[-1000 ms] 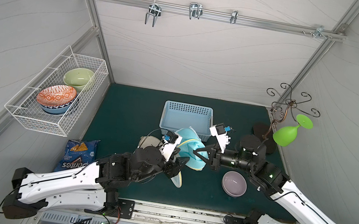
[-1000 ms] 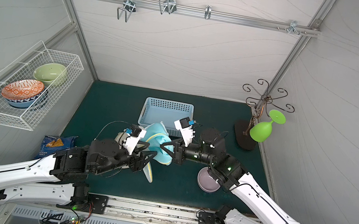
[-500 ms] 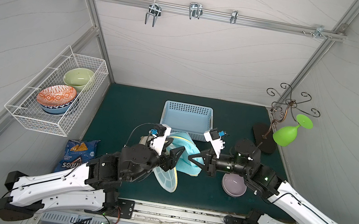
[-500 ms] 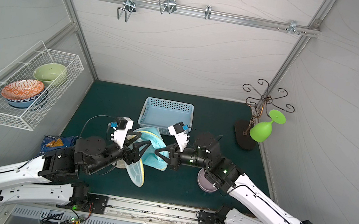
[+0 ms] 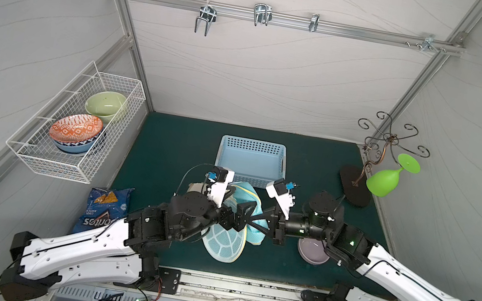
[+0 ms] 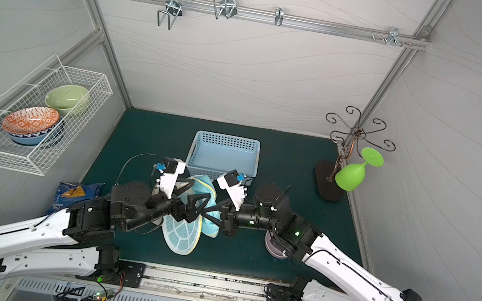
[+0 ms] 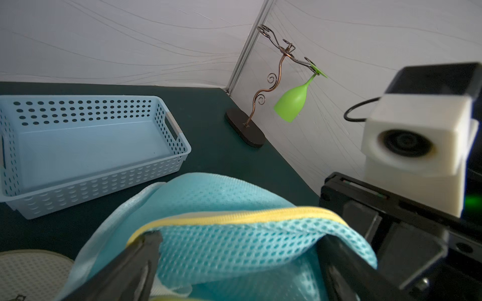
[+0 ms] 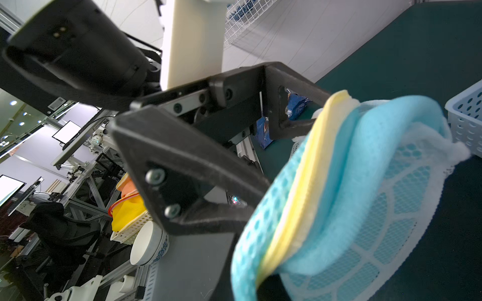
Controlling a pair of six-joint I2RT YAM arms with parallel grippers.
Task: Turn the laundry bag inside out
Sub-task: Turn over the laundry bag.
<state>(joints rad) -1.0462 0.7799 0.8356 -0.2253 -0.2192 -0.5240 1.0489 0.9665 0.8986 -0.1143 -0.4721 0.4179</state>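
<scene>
Spreading laundry bag (image 5: pixel 226 242) mouth, bag raised over mat (image 5: pixel 173 146) between arms: left gripper (image 7: pixel 240 250) splayed wide inside zip rim, right gripper (image 5: pixel 257 219) pinched together on rim. Keep pinch firm; push mesh base through slowly.

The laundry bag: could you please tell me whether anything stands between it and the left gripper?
Nothing visible does. The left gripper is open, and its fingers reach under the yellow zip edge of the bag, with mesh draped over them. The right gripper is shut on that edge.
</scene>
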